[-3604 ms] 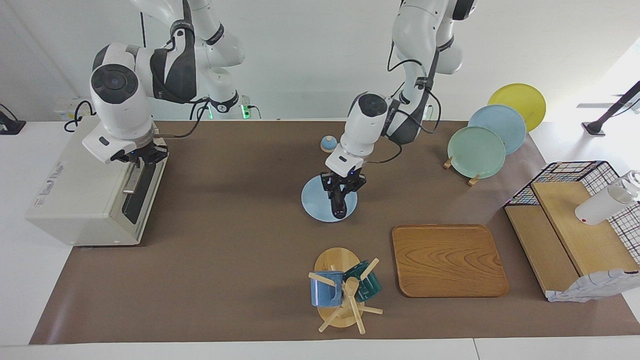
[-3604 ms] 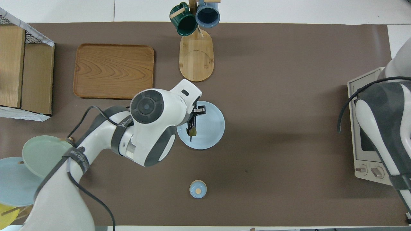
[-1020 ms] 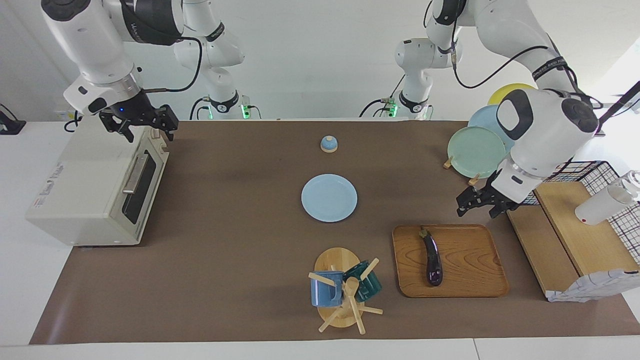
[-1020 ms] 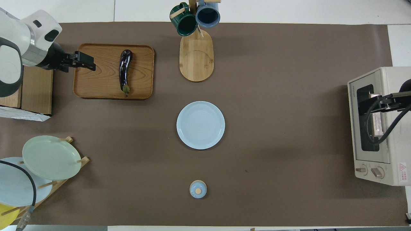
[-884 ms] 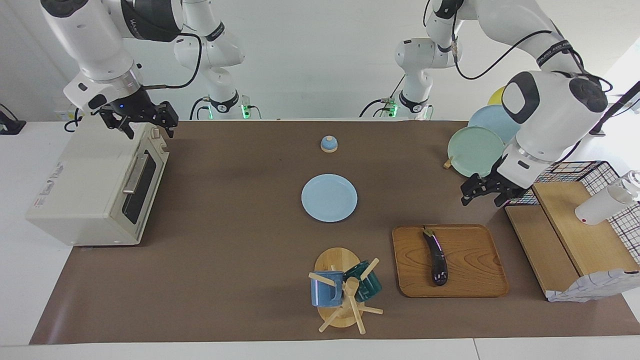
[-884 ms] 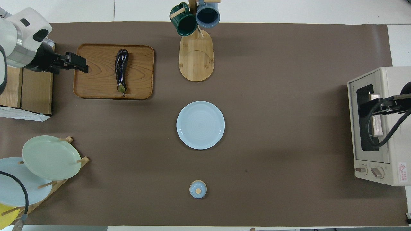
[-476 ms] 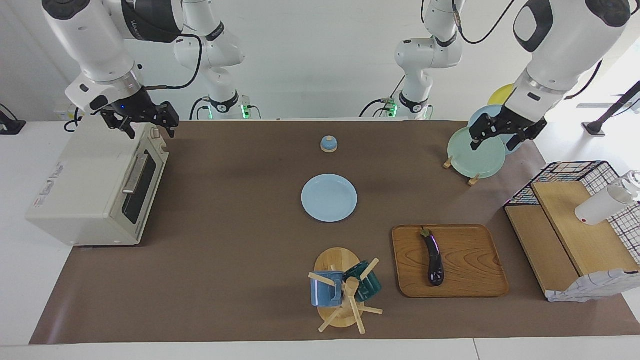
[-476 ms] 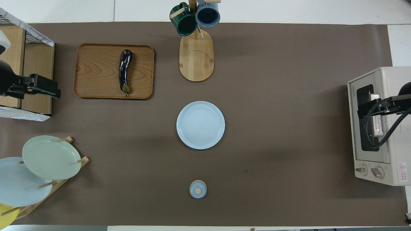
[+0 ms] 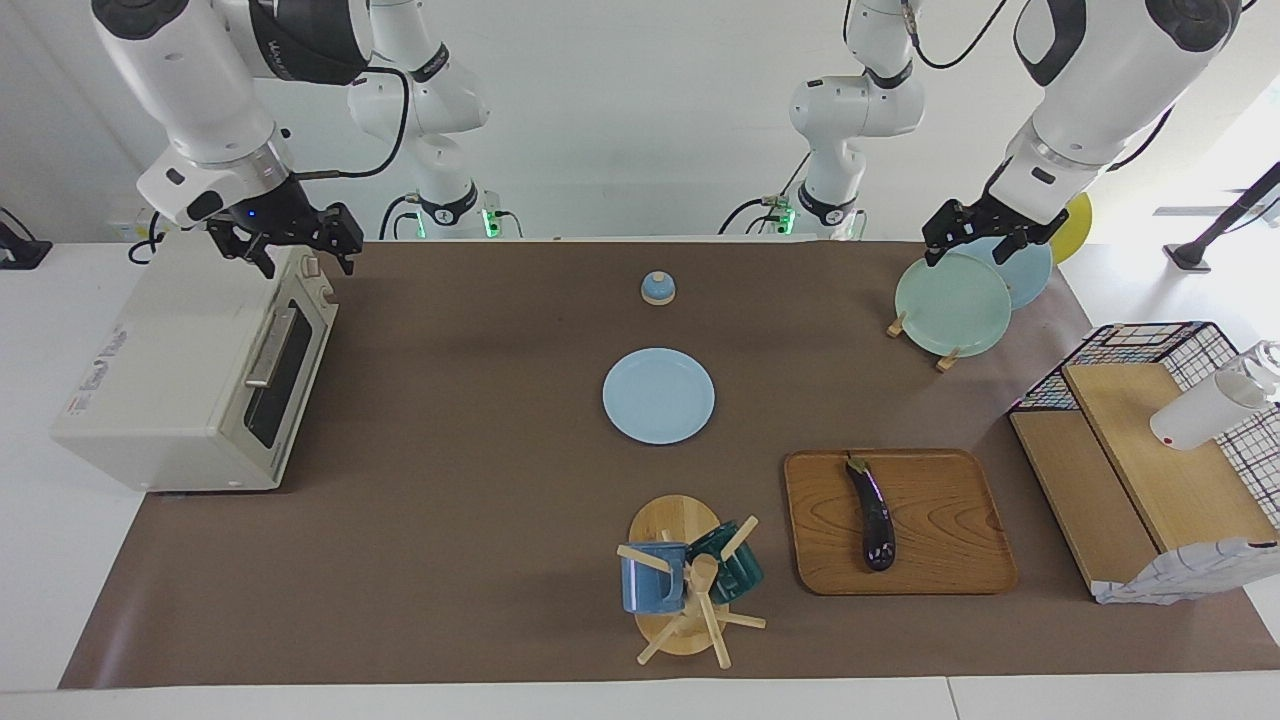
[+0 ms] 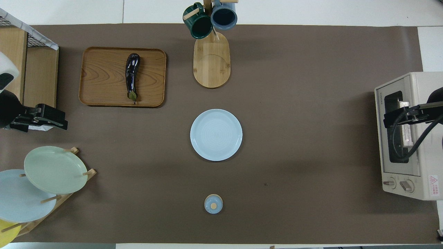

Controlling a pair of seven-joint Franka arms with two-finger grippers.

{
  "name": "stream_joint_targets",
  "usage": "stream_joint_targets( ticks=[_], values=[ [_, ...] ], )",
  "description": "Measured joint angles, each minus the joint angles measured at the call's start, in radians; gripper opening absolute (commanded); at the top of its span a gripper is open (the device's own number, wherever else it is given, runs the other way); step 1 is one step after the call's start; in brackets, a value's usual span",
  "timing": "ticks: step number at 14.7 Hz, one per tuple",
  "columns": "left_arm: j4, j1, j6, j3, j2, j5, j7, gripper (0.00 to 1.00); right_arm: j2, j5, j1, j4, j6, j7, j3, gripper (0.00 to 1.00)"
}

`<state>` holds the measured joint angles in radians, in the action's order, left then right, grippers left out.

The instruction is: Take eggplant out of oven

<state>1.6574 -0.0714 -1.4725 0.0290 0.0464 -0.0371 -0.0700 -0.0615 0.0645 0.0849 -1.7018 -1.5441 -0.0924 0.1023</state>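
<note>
The oven (image 9: 190, 370) sits mid-left in the facing view, door closed. The tray (image 9: 940, 560) at lower right carries the eggplant (image 9: 872, 511). My right gripper (image 9: 285, 243) hangs over the oven's upper corner, fingers spread and empty; my left gripper (image 9: 985, 237) hangs upper right, over the plates (image 9: 950, 305), spread and empty too

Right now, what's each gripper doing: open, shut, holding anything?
Left gripper: open, empty, up over the plate rack.
Right gripper: open, empty, over the oven.
</note>
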Motion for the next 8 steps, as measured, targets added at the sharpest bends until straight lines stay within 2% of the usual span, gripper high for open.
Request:
stream_joint_targets(
  ticks=[8],
  values=[
    [-0.002,0.0,-0.047,0.005,0.005,0.0,0.0,1.0,0.0,0.0,0.001,0.0,0.0,0.0,0.0,1.0]
  ],
)
